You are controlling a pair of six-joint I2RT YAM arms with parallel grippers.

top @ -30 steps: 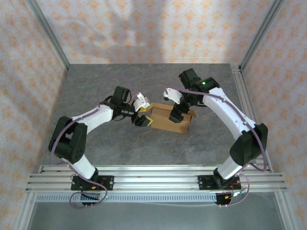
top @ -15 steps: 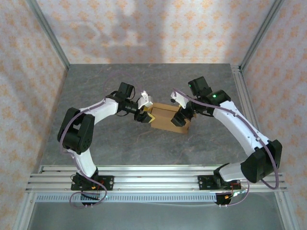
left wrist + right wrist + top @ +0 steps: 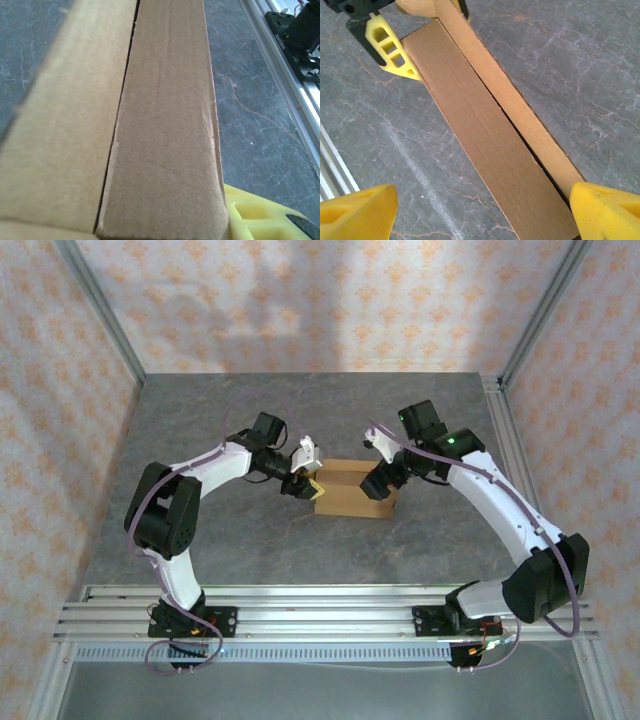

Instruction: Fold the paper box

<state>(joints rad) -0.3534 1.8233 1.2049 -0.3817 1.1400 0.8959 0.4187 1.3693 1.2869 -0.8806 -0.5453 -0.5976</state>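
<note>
The paper box (image 3: 350, 491) is a long brown cardboard shape lying on the grey table (image 3: 250, 420), one top panel folded flat and the long back flap still standing up. My left gripper (image 3: 308, 483) is closed across the box's left end. One yellow finger (image 3: 257, 212) presses against the box's side wall (image 3: 165, 125); the other finger is hidden behind cardboard. My right gripper (image 3: 482, 212) is open wide at the right end. Its right fingertip (image 3: 607, 210) hovers above the box's corner, and its left fingertip (image 3: 357, 210) hangs over bare table.
Aluminium rails (image 3: 320, 605) run along the near edge, with both arm bases (image 3: 190, 620) bolted to them. A frame rail (image 3: 515, 440) borders the table's right side. Patterned walls close in the back and both sides.
My left gripper has moved in onto the box's left end and narrowed around it. My right gripper has drawn back to the box's right end. The box's long back flap is still raised.
</note>
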